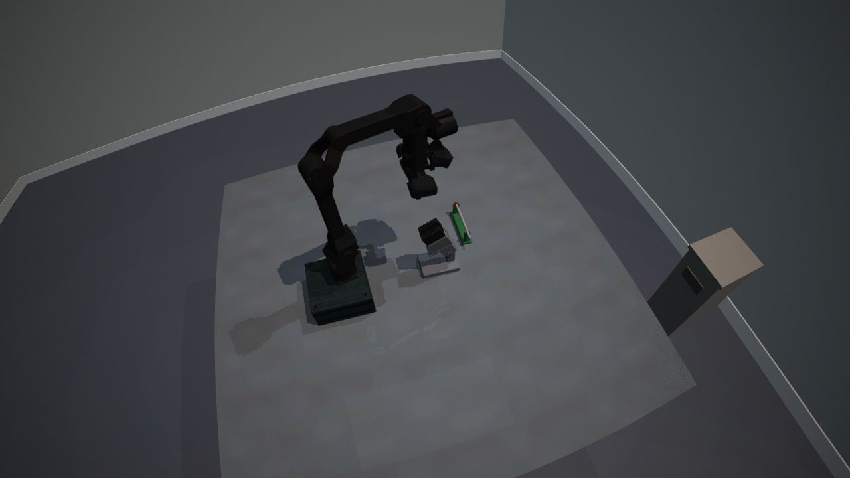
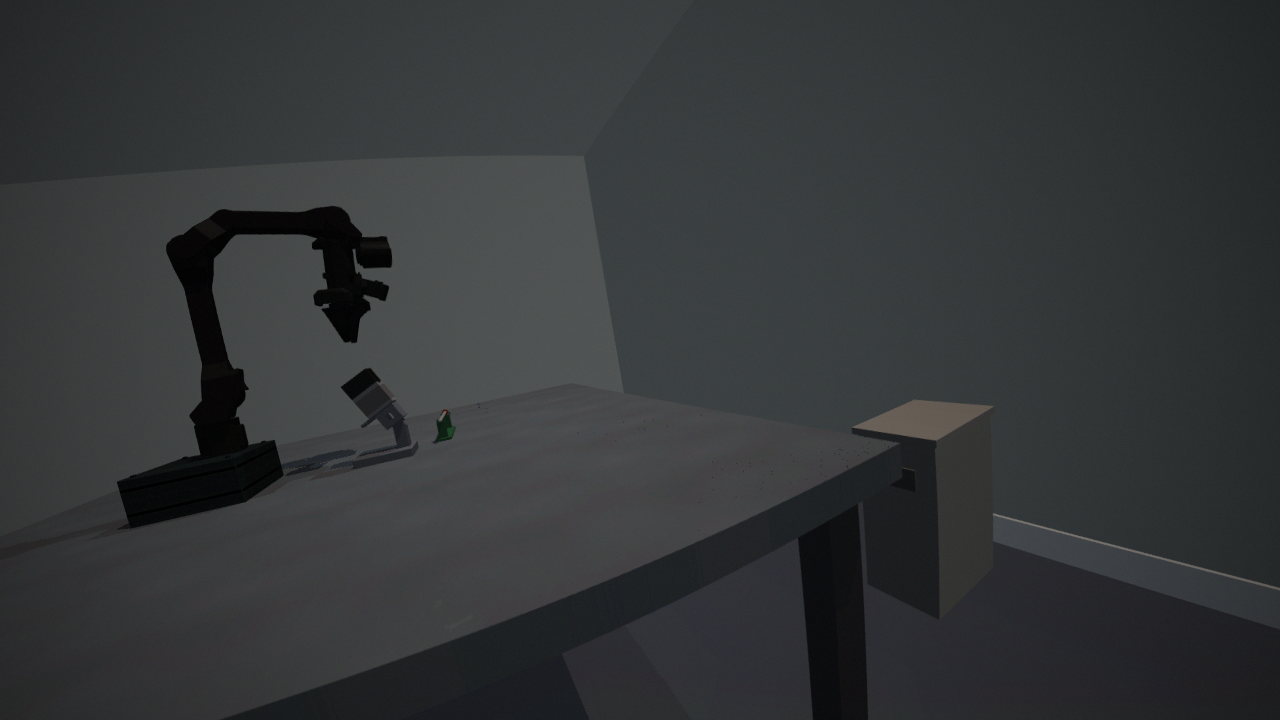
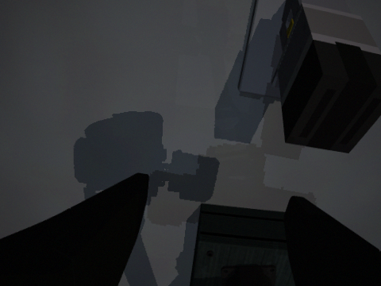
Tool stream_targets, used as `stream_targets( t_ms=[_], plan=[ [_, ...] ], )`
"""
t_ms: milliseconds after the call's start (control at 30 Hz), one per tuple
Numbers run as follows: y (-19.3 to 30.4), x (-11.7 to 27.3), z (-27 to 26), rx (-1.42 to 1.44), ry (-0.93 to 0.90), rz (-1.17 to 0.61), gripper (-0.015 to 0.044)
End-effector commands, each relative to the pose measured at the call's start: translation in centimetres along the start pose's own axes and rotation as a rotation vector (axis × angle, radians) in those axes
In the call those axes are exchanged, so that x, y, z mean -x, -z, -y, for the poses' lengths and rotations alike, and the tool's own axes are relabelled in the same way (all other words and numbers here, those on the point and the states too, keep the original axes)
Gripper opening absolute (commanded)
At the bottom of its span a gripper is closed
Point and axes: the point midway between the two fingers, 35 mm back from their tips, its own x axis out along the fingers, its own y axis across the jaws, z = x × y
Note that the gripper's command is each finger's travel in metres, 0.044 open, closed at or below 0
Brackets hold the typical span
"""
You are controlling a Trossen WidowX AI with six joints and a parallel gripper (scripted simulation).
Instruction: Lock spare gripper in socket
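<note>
The black spare gripper (image 1: 430, 230) (image 2: 362, 383) (image 3: 329, 95) sits tilted in the grey socket (image 1: 444, 249) (image 2: 388, 411) of the mount, whose base plate (image 1: 438, 269) (image 3: 263, 48) lies on the table. The lock pin (image 1: 461, 216), pale with a red head, lies on a green rest (image 1: 465, 236) (image 2: 444, 430) just right of the mount. My gripper (image 1: 422, 188) (image 2: 347, 334) (image 3: 218, 197) hangs well above the spare gripper, pointing down. Its fingers stand partly apart with nothing between them.
The arm's dark base block (image 1: 339, 295) (image 2: 192, 483) (image 3: 238, 260) stands left of the mount. A tan box (image 1: 707, 276) (image 2: 930, 501) stands on the floor beyond the table's far right edge.
</note>
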Motion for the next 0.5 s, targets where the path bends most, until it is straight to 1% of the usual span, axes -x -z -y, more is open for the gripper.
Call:
stream_targets(
  t_ms=[0,133,200,467],
  plan=[
    [0.8,-0.1,-3.9,-0.002,-0.003,-0.010,0.0180],
    [1.1,-0.1,-4.6,-0.002,-0.004,-0.011,0.0180],
    [0.4,-0.3,-4.8,0.055,0.005,-0.009,0.0180],
    [-7.5,-4.1,-5.9,0.764,0.125,-0.036,0.0180]
  ],
)
